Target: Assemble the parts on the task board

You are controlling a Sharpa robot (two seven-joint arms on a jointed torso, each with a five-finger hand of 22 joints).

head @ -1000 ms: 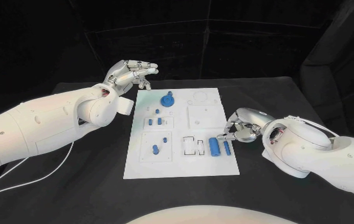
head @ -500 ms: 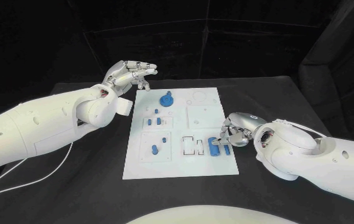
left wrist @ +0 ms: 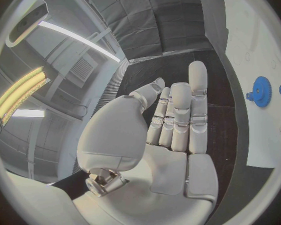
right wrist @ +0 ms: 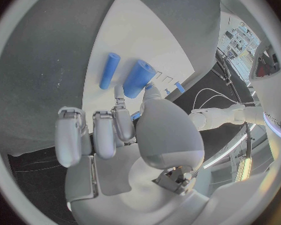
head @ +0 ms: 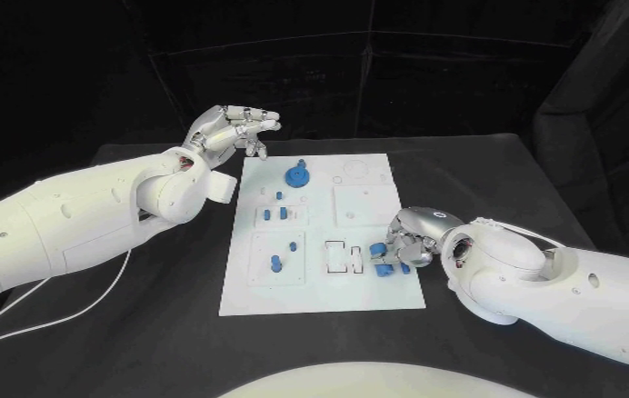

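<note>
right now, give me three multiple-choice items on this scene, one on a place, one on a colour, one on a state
1. Where is the right hand?
A. over the board's near right part, by the thick cylinder
B. off the table
C. over the gear

2. What colour is the gear on the board?
A. red
B. blue
C. green

3. What is the state of the left hand?
A. holding the gear
B. pressing on the board
C. raised beyond the board's far left corner, holding nothing

Answers: 1 A, the head view shows the hand there and the right wrist view shows its fingertips at the cylinder; 2 B, blue in the head and left wrist views; 3 C, its palm and fingers in the left wrist view hold nothing.
</note>
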